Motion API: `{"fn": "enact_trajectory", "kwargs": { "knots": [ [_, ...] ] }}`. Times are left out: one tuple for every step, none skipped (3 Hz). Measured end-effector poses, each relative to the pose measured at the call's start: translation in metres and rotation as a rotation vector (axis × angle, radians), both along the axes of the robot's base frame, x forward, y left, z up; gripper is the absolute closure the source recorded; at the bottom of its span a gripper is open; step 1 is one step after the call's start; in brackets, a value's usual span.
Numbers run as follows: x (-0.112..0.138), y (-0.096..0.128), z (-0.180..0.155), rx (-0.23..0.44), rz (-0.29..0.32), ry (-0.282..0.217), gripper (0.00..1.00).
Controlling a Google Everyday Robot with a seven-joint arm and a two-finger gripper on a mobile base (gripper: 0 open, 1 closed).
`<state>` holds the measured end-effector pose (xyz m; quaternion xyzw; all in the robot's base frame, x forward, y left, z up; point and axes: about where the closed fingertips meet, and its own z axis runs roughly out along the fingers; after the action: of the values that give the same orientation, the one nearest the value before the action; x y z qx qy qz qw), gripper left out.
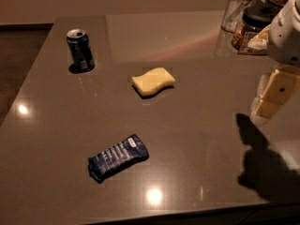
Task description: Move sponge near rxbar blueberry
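The pale yellow sponge [153, 81] lies flat near the middle of the grey table [197, 139]. The rxbar blueberry [118, 157], a dark blue wrapper with white text, lies nearer the front left, well apart from the sponge. My gripper [271, 96] hangs at the right edge of the view, above the table and far to the right of the sponge, holding nothing I can see.
An upright blue soda can [80, 49] stands at the back left. A clear glass [238, 9] and a dark-lidded jar [253, 26] stand at the back right. The table's front edge runs along the bottom of the view.
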<state>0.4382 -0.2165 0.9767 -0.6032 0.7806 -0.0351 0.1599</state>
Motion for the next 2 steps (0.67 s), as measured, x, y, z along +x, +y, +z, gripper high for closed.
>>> {"fn": "enact_trajectory", "kwargs": {
  "knots": [
    [0.000, 0.000, 0.000, 0.000, 0.000, 0.000, 0.00],
    [0.013, 0.012, -0.005, 0.030, 0.014, 0.002, 0.00]
  ]
}}
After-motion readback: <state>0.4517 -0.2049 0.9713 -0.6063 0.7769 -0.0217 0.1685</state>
